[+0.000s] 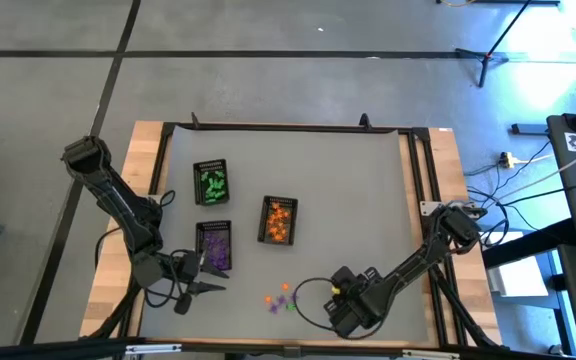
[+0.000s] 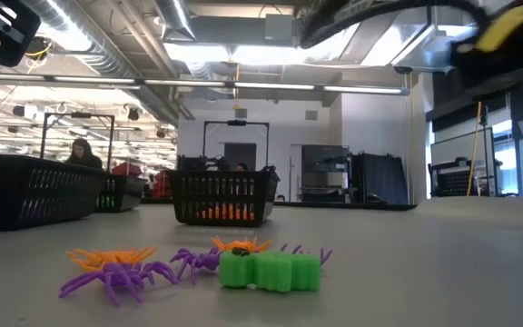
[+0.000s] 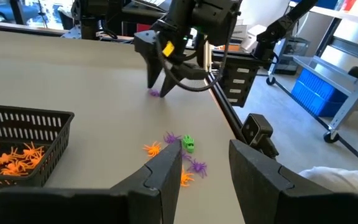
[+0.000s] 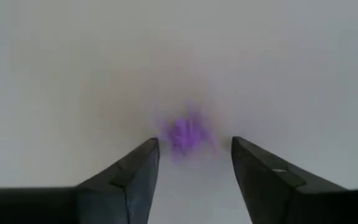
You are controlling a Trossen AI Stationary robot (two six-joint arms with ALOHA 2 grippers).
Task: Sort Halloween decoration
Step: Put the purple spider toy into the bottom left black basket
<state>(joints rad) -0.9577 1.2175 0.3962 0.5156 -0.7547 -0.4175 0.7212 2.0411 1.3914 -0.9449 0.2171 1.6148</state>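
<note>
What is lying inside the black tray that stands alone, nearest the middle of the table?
The black rectangular mesh tray holds small orange plastic spider trinkets. Whether other colours lie beneath them cannot be seen.

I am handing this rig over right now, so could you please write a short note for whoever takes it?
Right gripper: open, low over a purple spider on the table's near right.
Left gripper: open, empty, near the purple tray.
Done: green tray, orange tray and purple tray hold sorted pieces.
Left: loose trinkets at the near edge, plus that spider.
</note>
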